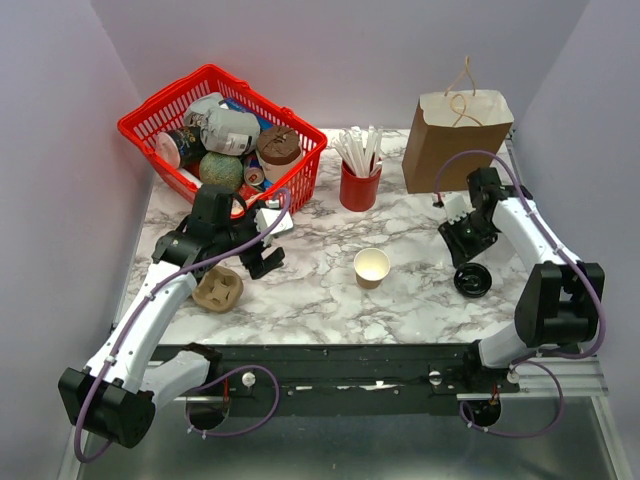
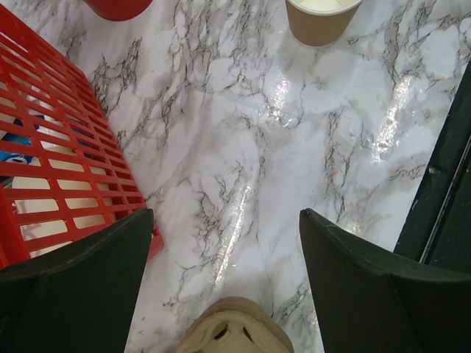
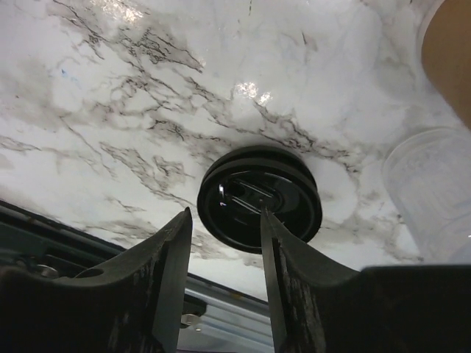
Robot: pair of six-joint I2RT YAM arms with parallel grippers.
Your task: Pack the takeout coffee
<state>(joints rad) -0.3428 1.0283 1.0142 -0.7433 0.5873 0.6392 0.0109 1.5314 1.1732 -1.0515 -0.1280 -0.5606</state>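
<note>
No brown cup with a black lid on it shows in any view. A lidless tan paper cup stands mid-table and also shows in the left wrist view. A loose black lid lies flat at the right front. In the right wrist view the lid lies just beyond my fingertips. My right gripper hovers over the lid, open and empty. My left gripper is open and empty above the marble, between the basket and the tan cup.
A brown paper bag stands open at the back right. A red cup of straws is at the back centre. A red basket full of items is at the back left. A cardboard cup carrier lies under the left wrist. A clear plastic cup is near the bag.
</note>
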